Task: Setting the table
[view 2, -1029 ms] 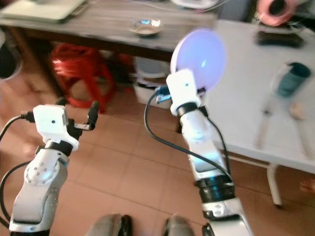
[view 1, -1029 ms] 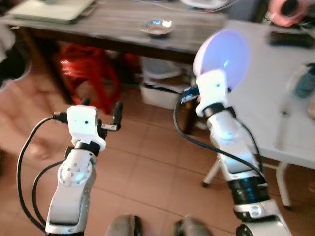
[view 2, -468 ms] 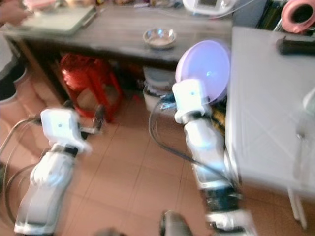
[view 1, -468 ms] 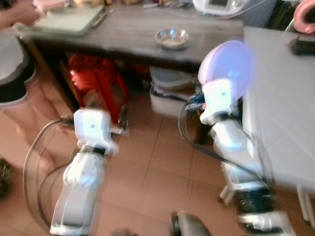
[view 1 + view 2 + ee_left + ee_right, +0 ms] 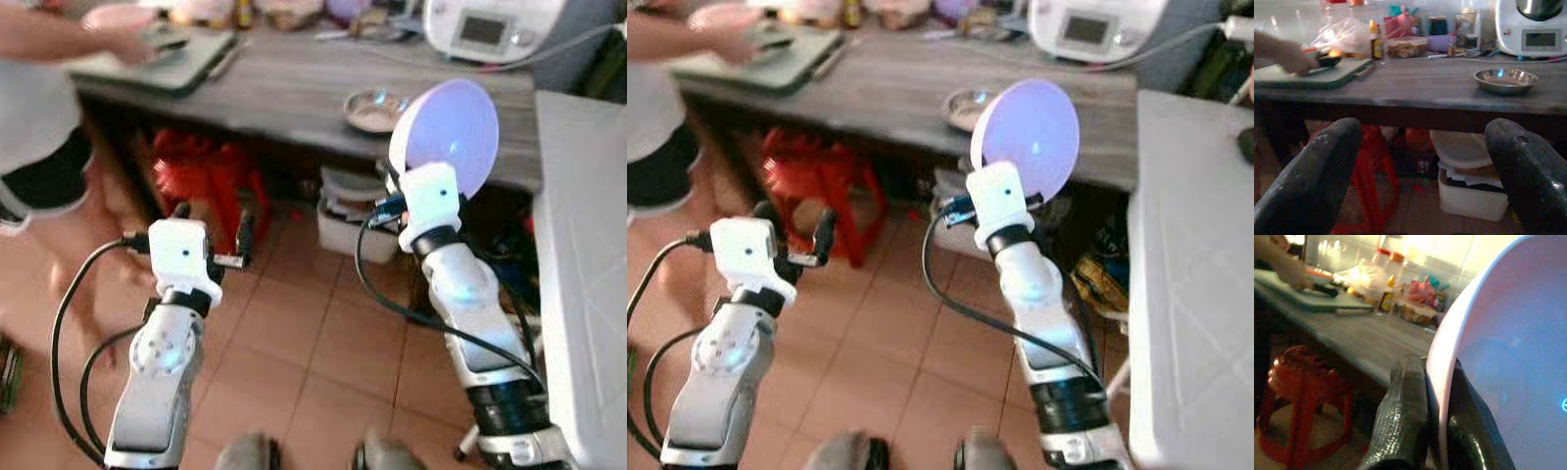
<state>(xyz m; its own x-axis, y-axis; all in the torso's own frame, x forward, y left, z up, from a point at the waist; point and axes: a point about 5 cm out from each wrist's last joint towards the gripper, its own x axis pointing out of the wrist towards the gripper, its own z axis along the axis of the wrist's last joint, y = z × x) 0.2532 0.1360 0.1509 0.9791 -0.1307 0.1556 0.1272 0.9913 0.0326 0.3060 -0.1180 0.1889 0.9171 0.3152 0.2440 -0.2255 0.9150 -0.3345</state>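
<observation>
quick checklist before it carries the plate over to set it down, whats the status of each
1. Plate pinched by the right gripper fingers at its rim: ok.
2. Plate held upright, not level for placing: not ok.
3. Left gripper open and holding nothing: ok.
4. White table on the robot's right, near part bare: ok.
5. Person at the wooden counter, near the left side: not ok.
6. Grip firmness: cannot tell.

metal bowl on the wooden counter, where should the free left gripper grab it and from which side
Probably by the rim. The metal bowl sits upright on the wooden counter, shallow with a thin flared lip, so one finger inside and one outside suits it. Come from above at its near edge; the left gripper is open and above counter height.
</observation>
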